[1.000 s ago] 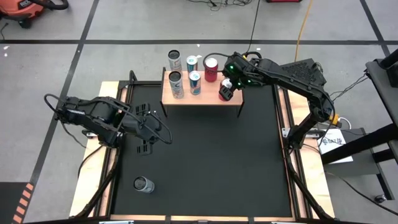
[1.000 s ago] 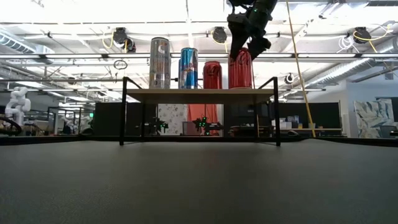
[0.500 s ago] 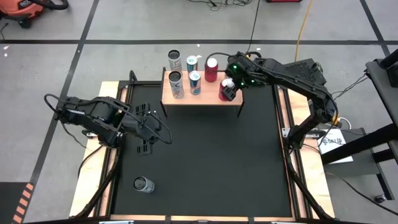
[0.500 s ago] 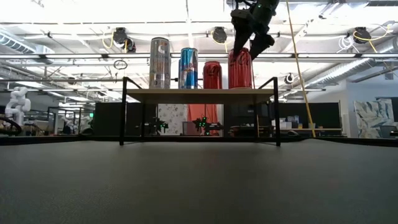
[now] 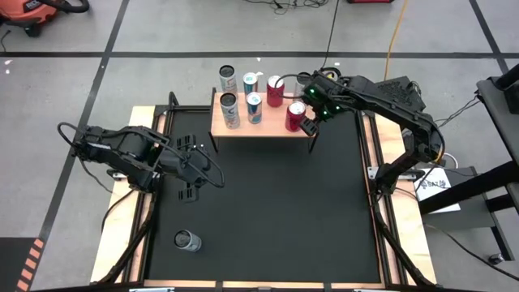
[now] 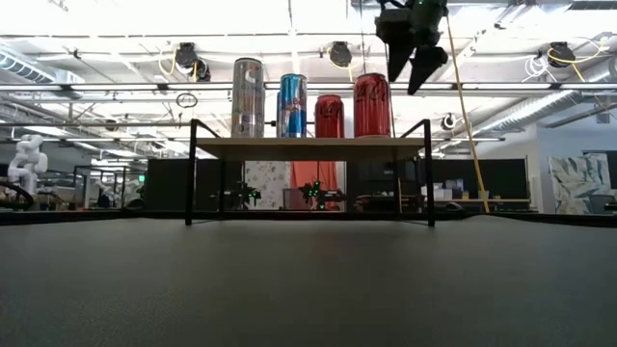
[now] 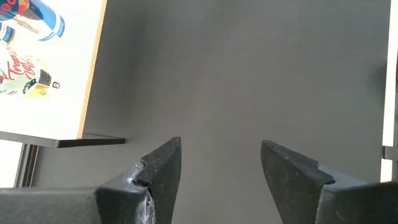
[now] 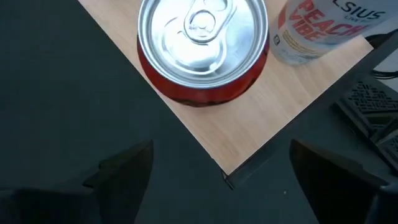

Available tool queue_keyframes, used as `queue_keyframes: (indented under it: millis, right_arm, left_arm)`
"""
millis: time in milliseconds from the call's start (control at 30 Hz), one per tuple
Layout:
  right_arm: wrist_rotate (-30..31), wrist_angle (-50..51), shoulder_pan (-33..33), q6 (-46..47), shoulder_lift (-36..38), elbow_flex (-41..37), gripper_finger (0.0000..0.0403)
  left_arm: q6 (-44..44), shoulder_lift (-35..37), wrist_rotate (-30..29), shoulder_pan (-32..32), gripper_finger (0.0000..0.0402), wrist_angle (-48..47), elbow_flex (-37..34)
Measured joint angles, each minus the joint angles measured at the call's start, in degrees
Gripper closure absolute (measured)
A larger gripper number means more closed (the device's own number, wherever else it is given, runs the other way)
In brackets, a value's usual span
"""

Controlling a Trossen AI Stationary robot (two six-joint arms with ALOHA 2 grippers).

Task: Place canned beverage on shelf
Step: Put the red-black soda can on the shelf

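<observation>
Jaws of the right gripper [image 6: 413, 69] stand wide apart and hold nothing, up in the air just beside the shelf's [image 5: 272, 130] right end and above can-top height. Left gripper [image 5: 191, 172] has its jaws about half open, holding nothing, low over the black mat [image 5: 268, 211] well left of centre.

On the shelf, the red can [image 6: 372, 104] stands upright at the right end. It is a short, stout cola can with black script on the side and a plain silver lid with its pull tab flat. In the right wrist view it sits close to the board's front right corner, with a thin strip of bare wood between its base and the edge. Just beside it stands a second red can [image 6: 329, 115], then a blue can [image 6: 292, 104] and a tall silver can [image 6: 248, 96]; they look like one row from table height, though from above some stand in a back row on the shelf.

One more silver can [image 5: 186, 240] stands upright on the mat near the counter's front left corner, well apart from both arms. Between the shelf's black legs [image 6: 429, 172] and the front edge the mat is open.
</observation>
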State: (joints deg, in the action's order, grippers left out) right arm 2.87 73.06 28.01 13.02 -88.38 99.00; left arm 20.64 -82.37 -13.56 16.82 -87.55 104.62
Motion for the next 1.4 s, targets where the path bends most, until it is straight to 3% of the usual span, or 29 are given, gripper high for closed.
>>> queue_keyframes:
  millis: [200,400,633,1133,1400]
  right_arm:
    - [0.4,0.0,0.1,2.4,-0.1,0.0,0.0048]
    - [6.0,0.1,0.1,5.7,-0.1,0.0,0.0063]
    - [6.1,1.6,0.1,6.8,-0.1,0.0,0.0078]
    - [6.3,-3.4,0.1,8.8,-0.1,0.0,0.025]
    - [9.5,-3.4,0.1,9.8,-0.2,0.0,0.0305]
  left_arm:
    - [0.0,0.0,0.0,0.0,0.0185,0.0,0.0]
    - [0.0,0.0,0.0,0.0,0.0185,0.0,0.0]
    - [-0.1,0.0,0.0,0.0,0.0185,0.0,0.0]
    - [-0.1,0.0,0.1,0.0,0.0185,0.0,0.0]
    - [-0.1,0.0,0.1,0.0,0.0185,0.0,0.0]
